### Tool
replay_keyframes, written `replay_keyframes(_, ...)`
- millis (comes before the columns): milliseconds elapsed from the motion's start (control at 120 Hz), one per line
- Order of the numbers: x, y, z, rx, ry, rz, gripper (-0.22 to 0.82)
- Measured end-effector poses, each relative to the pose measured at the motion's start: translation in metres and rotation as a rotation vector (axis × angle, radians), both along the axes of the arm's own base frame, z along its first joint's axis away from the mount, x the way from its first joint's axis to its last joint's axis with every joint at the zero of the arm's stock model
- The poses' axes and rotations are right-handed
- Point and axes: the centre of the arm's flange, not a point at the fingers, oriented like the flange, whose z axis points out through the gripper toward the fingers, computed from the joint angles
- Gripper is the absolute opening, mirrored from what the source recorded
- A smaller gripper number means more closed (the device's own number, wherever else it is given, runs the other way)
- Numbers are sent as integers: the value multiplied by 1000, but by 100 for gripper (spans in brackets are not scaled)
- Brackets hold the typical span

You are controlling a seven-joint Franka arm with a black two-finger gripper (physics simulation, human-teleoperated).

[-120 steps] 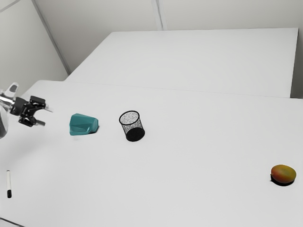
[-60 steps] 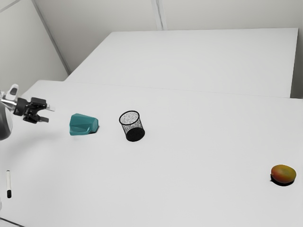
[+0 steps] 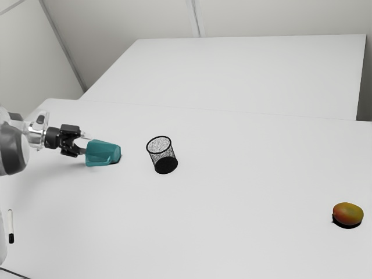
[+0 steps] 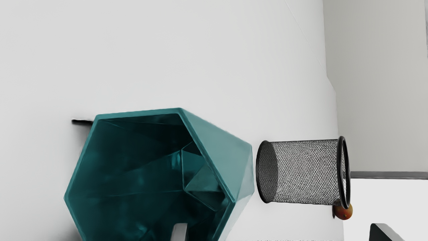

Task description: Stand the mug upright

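Pale walls point(image 3: 279, 17) rise behind a broad white table point(image 3: 232, 192), and a thin dark line point(image 3: 14, 273) crosses its near corner at the exterior view's left. From that same side the arm point(image 3: 11, 151) reaches in, its black gripper point(image 3: 86, 144) held wide, the two fingers point(image 4: 179, 232) well parted. The teal mug point(image 3: 103, 153) lies on its side on the table right at the fingertips, its six-sided mouth facing the gripper and its base facing away. One finger overlaps that mouth in the wrist view (the dark inner facets show behind it), though whether it touches the mug is hard to tell from here. Just past the mug's base, a black mesh cup point(image 3: 162, 156) stands upright and open-topped. A red and yellow mango point(image 3: 348, 214) sits well apart, toward the exterior view's right. A white marker with a black end point(image 3: 10, 225) lies on the table near the arm.
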Motion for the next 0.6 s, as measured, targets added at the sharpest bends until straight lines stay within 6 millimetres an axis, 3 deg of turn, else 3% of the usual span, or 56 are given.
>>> replay_keyframes(275, 8, -22, 0, -25, -3, -39, 55)
replay_keyframes(450, 9, -27, -2, -32, 11, -37, 13)
replay_keyframes(600, 10, -28, -1, -36, 21, -32, -5)
